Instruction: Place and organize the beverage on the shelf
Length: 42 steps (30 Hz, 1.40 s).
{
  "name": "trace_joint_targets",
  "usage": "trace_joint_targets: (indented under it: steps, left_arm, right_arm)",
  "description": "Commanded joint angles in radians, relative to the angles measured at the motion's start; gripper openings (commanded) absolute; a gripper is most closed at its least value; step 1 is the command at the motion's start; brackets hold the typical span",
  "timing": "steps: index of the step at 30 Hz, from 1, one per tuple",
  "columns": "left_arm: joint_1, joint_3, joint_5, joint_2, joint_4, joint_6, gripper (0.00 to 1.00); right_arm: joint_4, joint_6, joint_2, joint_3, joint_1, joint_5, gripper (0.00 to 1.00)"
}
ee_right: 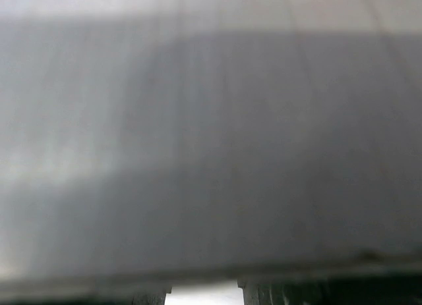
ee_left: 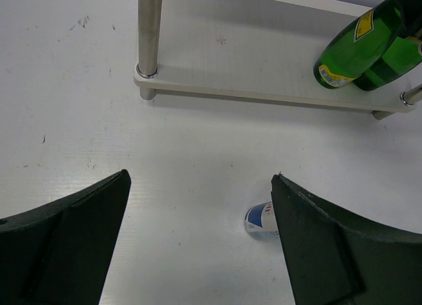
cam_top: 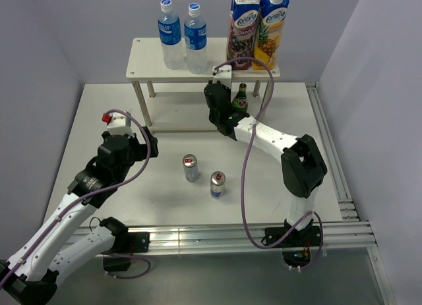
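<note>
The left gripper (ee_left: 200, 176) hangs wide open over the table (ee_left: 66, 87), a can (ee_left: 260, 221) well below and beyond its right finger (a second can (cam_top: 190, 167) stands nearby). The shelf (cam_top: 148, 61) lies ahead. The right gripper (cam_top: 217, 87) sits at the shelf's front, a green bottle (cam_top: 241, 97) beside it; its jaws are partly open.

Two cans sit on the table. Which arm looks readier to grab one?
Left. Its gripper is open and empty, with a can well below and beyond one finger. The right arm is stretched to the shelf by the green bottles.
</note>
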Motion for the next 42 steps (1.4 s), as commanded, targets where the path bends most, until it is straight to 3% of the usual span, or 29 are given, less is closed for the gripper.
trace_joint_targets:
  steps: [1, 11, 15, 17, 25, 29, 42]
  left_arm:
    - [0.004, 0.000, 0.011, 0.003, 0.012, 0.000, 0.95]
    - [0.006, 0.000, 0.008, -0.003, 0.011, -0.003, 0.95]
    - [0.006, 0.000, 0.006, -0.002, 0.009, -0.003, 0.95]
    - [0.006, 0.000, 0.005, -0.003, 0.009, -0.003, 0.95]
    - [0.006, 0.000, 0.003, -0.005, 0.006, -0.003, 0.95]
    - [0.006, -0.001, 0.003, -0.005, 0.006, -0.003, 0.95]
    - [0.006, -0.001, 0.031, 0.032, 0.011, -0.005, 0.96]
  right_arm:
    - [0.151, -0.042, -0.040, 0.045, -0.004, 0.106, 0.00]
    - [0.122, 0.000, -0.043, 0.028, -0.010, 0.133, 0.01]
    - [0.103, 0.021, -0.046, 0.020, -0.009, 0.133, 0.32]
    - [0.099, 0.035, -0.050, 0.010, -0.009, 0.136, 0.43]
    - [0.074, 0.078, -0.099, -0.040, -0.005, 0.127, 0.68]
    - [0.054, 0.095, -0.141, -0.073, 0.004, 0.123, 0.85]
    - [-0.133, 0.245, -0.404, -0.262, 0.114, 0.139, 0.91]
